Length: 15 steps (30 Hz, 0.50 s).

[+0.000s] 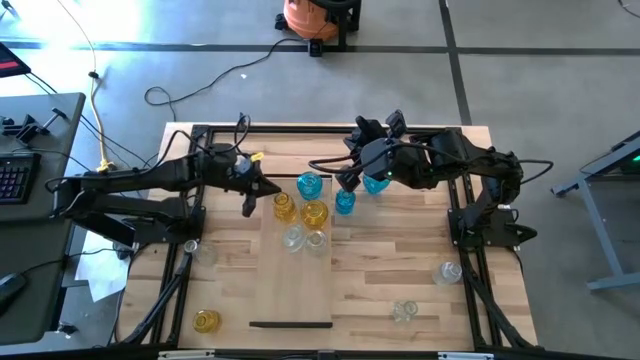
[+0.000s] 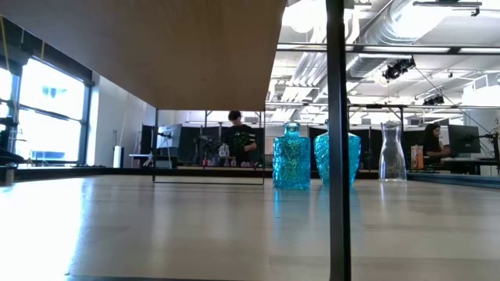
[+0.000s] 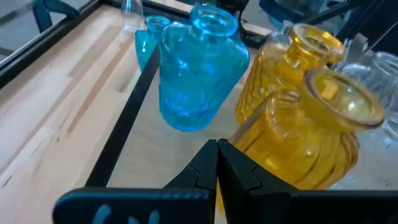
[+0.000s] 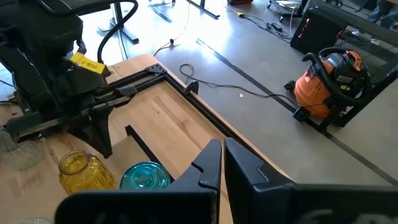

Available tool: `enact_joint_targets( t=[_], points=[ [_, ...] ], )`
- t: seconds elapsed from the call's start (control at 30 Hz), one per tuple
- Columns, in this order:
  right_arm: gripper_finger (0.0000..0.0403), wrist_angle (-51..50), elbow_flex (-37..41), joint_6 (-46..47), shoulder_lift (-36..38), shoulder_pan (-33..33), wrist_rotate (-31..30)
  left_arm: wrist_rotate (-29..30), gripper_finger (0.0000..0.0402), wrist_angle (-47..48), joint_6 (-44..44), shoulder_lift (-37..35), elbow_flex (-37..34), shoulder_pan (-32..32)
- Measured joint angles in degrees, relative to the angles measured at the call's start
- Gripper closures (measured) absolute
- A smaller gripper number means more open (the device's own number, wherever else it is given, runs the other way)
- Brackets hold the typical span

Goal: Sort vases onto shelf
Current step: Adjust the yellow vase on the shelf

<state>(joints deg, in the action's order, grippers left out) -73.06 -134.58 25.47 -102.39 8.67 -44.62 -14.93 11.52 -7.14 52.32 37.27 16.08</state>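
Observation:
The shelf (image 1: 296, 285) is a pale panel raised above the table's middle, with a dark strip (image 1: 290, 324) at its near end. On its far half stand a blue vase (image 1: 309, 185), two yellow vases (image 1: 285, 207) (image 1: 314, 213) and two clear ones (image 1: 292, 238) (image 1: 316, 243). Two more blue vases (image 1: 345, 203) (image 1: 376, 183) stand just right of it. My left gripper (image 1: 262, 190) is shut, left of the near yellow vase (image 3: 305, 143). My right gripper (image 1: 345, 183) is shut, above and beyond the blue vase (image 4: 144, 176). My left gripper's shut fingertips (image 3: 217, 152) come level from the table's left, close by the lower body of the near yellow vase (image 3: 261, 146). I cannot tell whether they touch it. The vase stands upright on the shelf.
Loose vases stand on the plank table: clear ones (image 1: 447, 272) (image 1: 404, 312) at the near right, a clear one (image 1: 193, 250) at the left, a yellow one (image 1: 206, 321) at the near left. A black frame (image 1: 200, 132) borders the table. People sit in the room behind (image 2: 238, 136).

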Motion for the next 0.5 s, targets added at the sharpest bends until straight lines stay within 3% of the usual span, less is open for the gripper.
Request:
enact_joint_targets(
  t=[0.5],
  points=[
    [0.0403, -0.5, 0.0, 0.0, 0.0, 0.0, 0.0, 0.3, 0.0401, -1.2, -2.7, 1.3, 0.0, -3.7]
  ],
)
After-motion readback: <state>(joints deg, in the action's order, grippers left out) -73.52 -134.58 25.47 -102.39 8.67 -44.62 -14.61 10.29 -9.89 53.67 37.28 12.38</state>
